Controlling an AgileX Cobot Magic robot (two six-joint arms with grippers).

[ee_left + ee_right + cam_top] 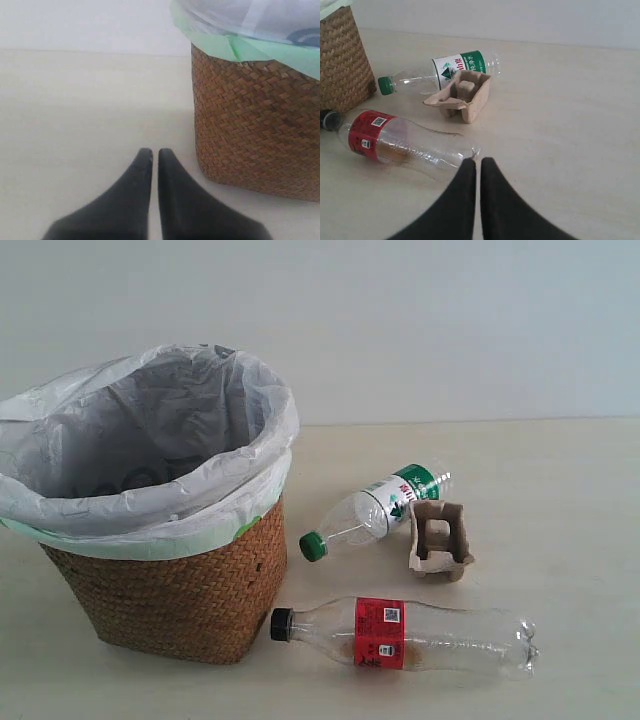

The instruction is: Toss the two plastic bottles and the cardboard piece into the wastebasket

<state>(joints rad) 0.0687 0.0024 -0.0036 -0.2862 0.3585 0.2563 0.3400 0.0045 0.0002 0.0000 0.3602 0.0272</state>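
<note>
The wicker wastebasket with its white bag stands at the left. To its right lies the longer bottle with black cap and red label, nearest the front. Behind it lie the shorter green-capped bottle and the cardboard piece, touching each other. In the right wrist view my right gripper is shut and empty, its tips close to the base of the longer bottle; the shorter bottle and cardboard piece lie beyond. My left gripper is shut and empty, beside the wastebasket. Neither gripper shows in the exterior view.
Everything rests on a pale beige tabletop against a plain light wall. Bare table surface lies to the right of the bottles and on the left gripper's side of the basket.
</note>
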